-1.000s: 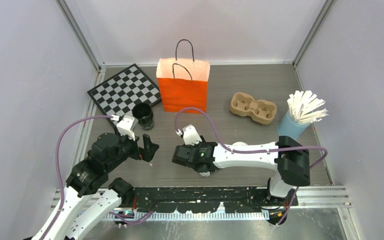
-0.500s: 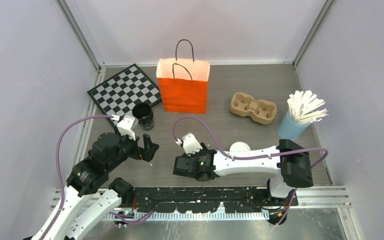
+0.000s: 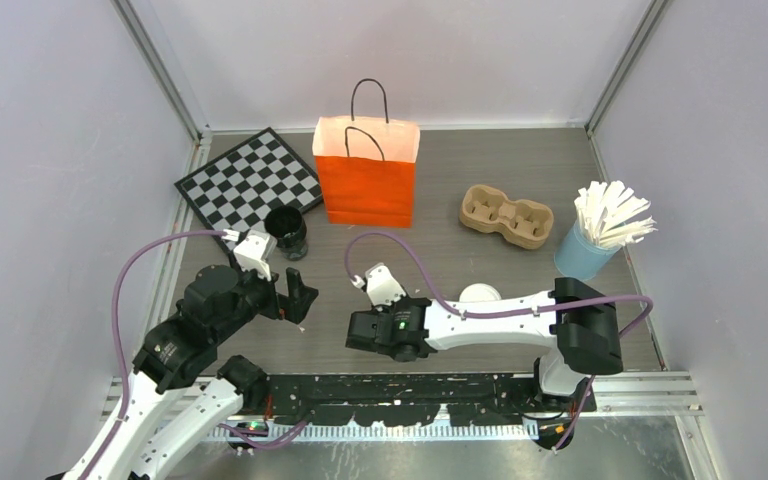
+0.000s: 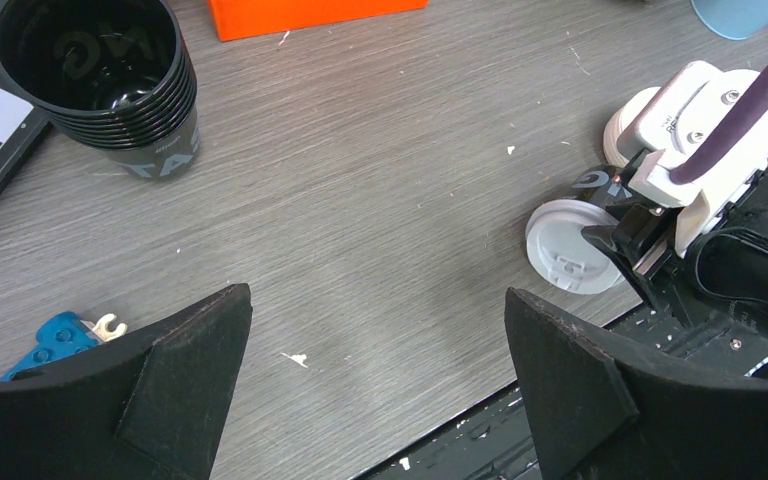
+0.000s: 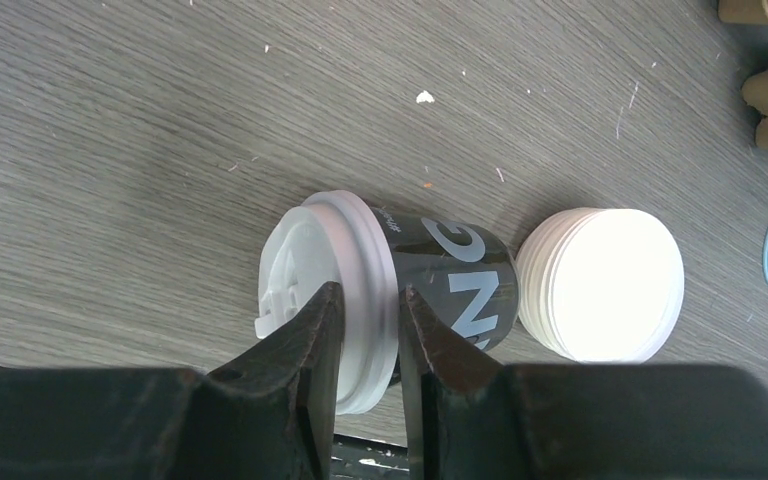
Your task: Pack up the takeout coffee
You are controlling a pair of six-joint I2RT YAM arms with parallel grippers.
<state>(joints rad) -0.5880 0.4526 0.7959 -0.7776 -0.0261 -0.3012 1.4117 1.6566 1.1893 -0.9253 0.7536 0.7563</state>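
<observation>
Two black fingers of the right end effector (image 5: 368, 300) pinch the white lid rim of the takeout coffee (image 5: 445, 275). The cup lies on its side on the bench (image 5: 160, 150), low in the middle of the right wrist frame, with its lid toward the left. That hold is on the lid alone, so I judge the main risk to be the lid popping off, or the cup sagging and slipping out on the lift. Its base sits just beside a stack of white lids (image 5: 600, 285), perhaps touching it, and a sideways drag could scatter them. The left end effector (image 4: 380, 395) hangs wide open and empty, no help if the cup rolls. At top centre of the overhead frame, well apart, the orange bag (image 3: 365, 185) stands upright. It looks light, and a cup brought in tilted could snag its handles or rim and tip it.
</observation>
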